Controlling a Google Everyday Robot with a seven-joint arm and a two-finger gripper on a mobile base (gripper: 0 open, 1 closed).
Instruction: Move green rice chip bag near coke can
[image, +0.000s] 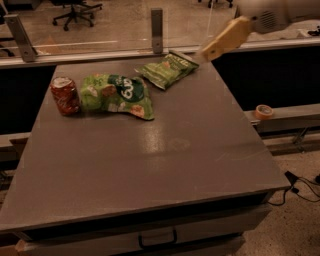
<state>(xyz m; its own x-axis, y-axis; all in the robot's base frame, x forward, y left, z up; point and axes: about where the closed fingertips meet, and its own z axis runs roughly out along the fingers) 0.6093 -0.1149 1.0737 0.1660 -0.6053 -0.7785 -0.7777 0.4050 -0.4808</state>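
The green rice chip bag lies flat on the grey table at the back left, with its dark "dang" circle facing up. The coke can stands upright just left of the bag, almost touching its edge. My gripper is raised above the table's back right corner, well away from the bag and to the right of it, and it holds nothing.
A smaller, duller green chip bag lies at the back of the table, just left of my gripper. A tape roll sits on a ledge to the right. Cables lie on the floor. A rail with posts runs behind the table.
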